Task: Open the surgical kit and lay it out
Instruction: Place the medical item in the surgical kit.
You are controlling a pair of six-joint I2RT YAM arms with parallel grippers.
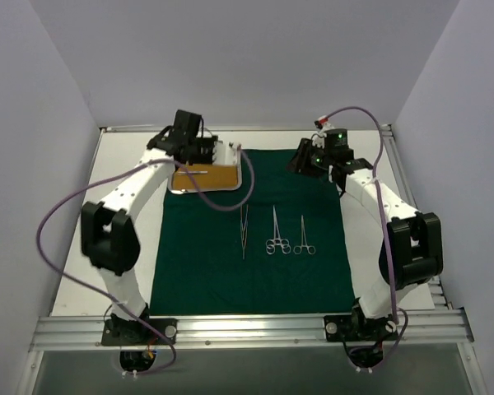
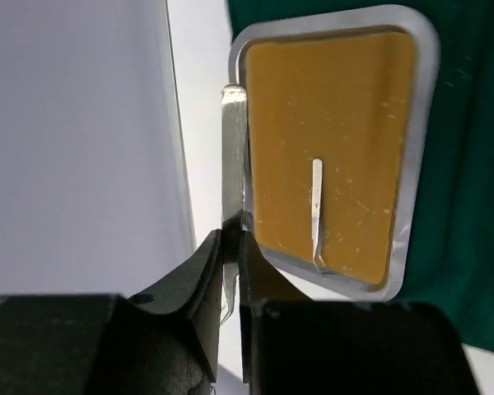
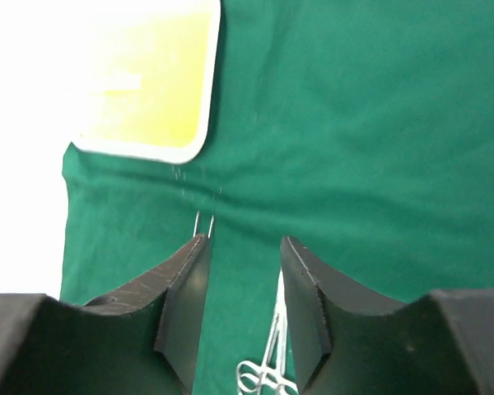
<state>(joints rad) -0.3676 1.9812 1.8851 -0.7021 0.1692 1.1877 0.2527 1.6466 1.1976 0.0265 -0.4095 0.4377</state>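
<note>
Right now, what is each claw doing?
Left gripper: closed on a thin steel piece.
Right gripper: open, holding nothing.

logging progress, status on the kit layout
Left fingers shut on thin steel piece at tray edge. Right fingers open, empty, over cloth. Two clamps, one tweezers laid out. Nothing blocking.

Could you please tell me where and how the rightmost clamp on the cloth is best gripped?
Probably the straight shank of the rightmost clamp, from directly above, closing across it: it lies flat on the cloth, and the other clamp sits close beside its rings.
</note>
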